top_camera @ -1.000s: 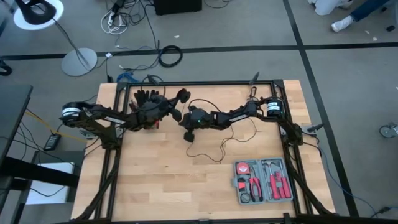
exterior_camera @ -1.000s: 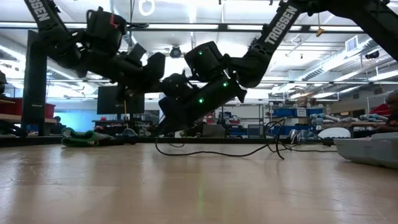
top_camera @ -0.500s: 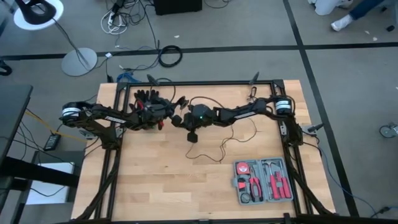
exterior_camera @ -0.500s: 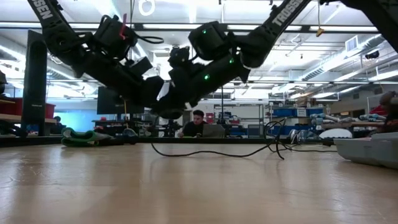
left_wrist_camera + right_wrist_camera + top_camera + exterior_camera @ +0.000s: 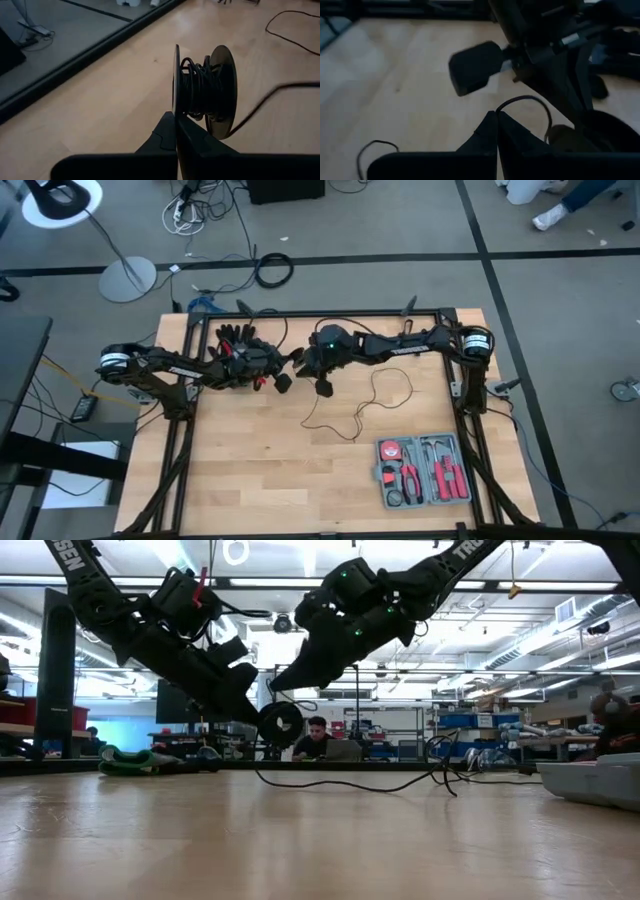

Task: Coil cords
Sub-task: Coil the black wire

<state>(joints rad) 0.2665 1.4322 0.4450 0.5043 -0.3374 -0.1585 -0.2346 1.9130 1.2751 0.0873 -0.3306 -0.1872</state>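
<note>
The cord is a thin black wire partly wound on a small black spool (image 5: 202,87) with two round flanges; the spool shows as a disc (image 5: 281,724) in the low view. My left gripper (image 5: 176,117) is shut on the spool, above the table's far middle (image 5: 283,381). My right gripper (image 5: 497,116), just right of it and higher (image 5: 278,687), is shut on the wire (image 5: 525,98). The loose wire (image 5: 356,420) trails in loops on the wood (image 5: 340,786). My left gripper pinches the rim of one spool flange (image 5: 176,107) between its two fingertips, coming from the table's left and slanting down. The spool stands on edge beyond the fingertips, lifted clear of the table. My right gripper pinches the thin wire (image 5: 501,109) at its fingertips, coming from the table's right and slanting down. From the fingertips the wire arcs over toward the spool, clear of the table.
A black glove (image 5: 236,337) lies at the far left by the frame. An open grey tool case (image 5: 422,470) with red-handled tools sits near the right front. Bare wood (image 5: 250,470) fills the near half. A person sits behind the table (image 5: 318,730).
My right gripper has risen and gone toward the table's far edge, staying shut on the wire and drawing it up off the wood. My left gripper has rolled and tipped its wrist while sinking, turning the spool so that a flange faces the low view.
</note>
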